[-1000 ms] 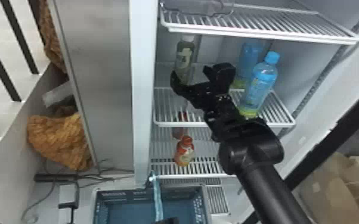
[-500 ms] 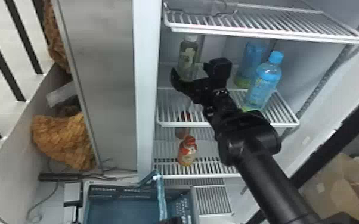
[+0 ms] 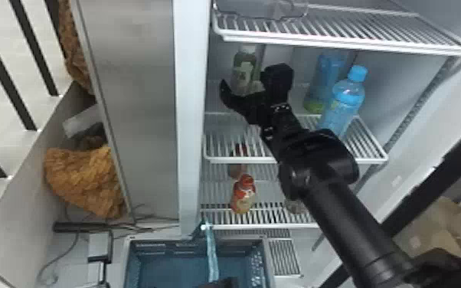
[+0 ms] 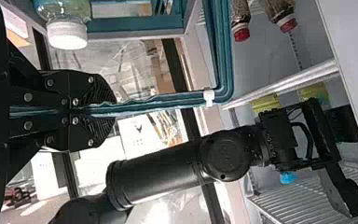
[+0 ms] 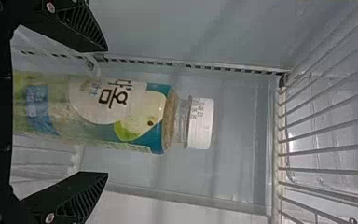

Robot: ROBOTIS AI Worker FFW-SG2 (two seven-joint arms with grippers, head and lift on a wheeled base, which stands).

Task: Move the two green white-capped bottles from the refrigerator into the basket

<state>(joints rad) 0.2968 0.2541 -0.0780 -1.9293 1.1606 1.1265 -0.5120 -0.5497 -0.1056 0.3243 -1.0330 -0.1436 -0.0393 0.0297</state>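
Green white-capped bottle (image 5: 121, 112), upright on the shelf (image 3: 241, 158) within the open right tool (image 5: 107, 111), risked toppling under an uneven close; left tool (image 4: 114, 109) clamped the handle (image 4: 168, 101) of the basket (image 3: 161, 251), second bottle (image 4: 67, 34) apparently inside.

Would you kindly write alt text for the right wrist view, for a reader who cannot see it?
A white-capped bottle stands upright inside the refrigerator, framed by the open fingers of the right gripper but not gripped. Its label carries blue and green, and a wire shelf runs above its cap.
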